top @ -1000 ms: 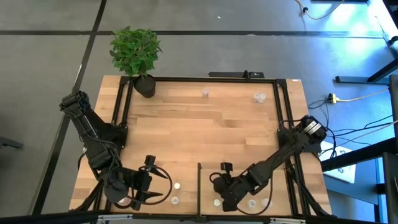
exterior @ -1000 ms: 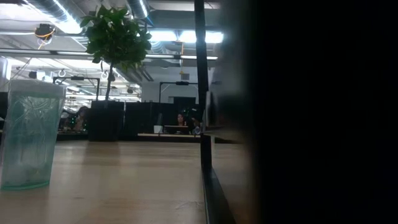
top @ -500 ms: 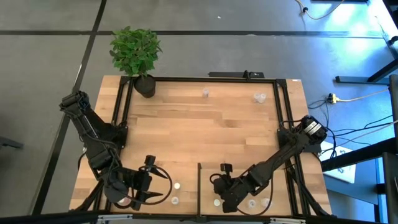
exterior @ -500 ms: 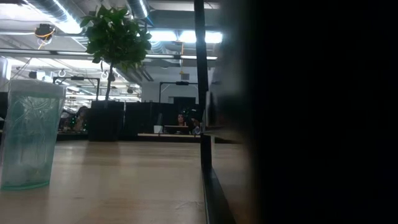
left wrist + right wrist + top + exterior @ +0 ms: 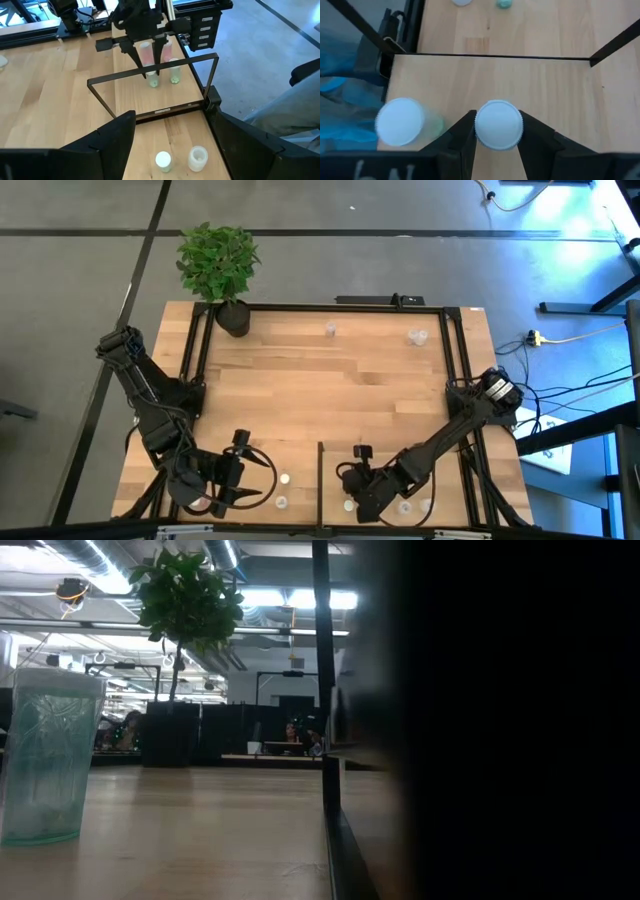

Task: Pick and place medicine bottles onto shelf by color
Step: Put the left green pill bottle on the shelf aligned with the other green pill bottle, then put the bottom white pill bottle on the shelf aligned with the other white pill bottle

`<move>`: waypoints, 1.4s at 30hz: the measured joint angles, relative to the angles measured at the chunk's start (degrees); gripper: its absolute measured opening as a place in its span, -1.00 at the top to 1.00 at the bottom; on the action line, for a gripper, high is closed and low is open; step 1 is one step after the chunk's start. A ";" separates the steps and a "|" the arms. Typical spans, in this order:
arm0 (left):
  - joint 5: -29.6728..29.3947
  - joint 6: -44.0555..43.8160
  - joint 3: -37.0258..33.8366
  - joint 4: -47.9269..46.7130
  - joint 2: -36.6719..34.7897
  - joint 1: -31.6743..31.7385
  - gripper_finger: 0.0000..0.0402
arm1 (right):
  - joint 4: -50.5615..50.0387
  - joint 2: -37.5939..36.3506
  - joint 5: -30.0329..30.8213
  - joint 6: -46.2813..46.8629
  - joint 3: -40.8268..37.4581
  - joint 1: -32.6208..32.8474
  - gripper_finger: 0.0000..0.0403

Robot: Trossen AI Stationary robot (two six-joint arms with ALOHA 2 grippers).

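My right gripper is clamped on a white-capped bottle over the shelf at the table's near edge, a second bottle close beside it. My left gripper waits with its fingers spread by the near-left corner.

The high view looks straight down on the whole counter, while the low view sits at counter height, half blocked by something dark and close. Only the right wrist view looks closely down at the shelf, which the high view shares.
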 joint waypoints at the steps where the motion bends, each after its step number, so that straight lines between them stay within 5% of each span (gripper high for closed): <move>1: 0.00 -0.01 0.00 -0.01 0.00 -0.01 -0.33 | -0.07 0.01 0.05 0.13 0.00 -0.02 0.38; 10: 0.00 0.00 0.00 -0.01 0.00 0.01 -0.33 | 0.79 0.01 1.52 0.20 0.00 0.39 0.33; 29: 0.00 0.01 0.00 0.00 0.00 -0.01 -0.33 | 0.88 -0.04 1.41 1.82 0.00 0.42 -0.08; 42: 0.02 0.00 0.00 0.00 0.00 0.00 -0.33 | 0.81 -0.34 1.37 1.47 0.12 0.42 -0.10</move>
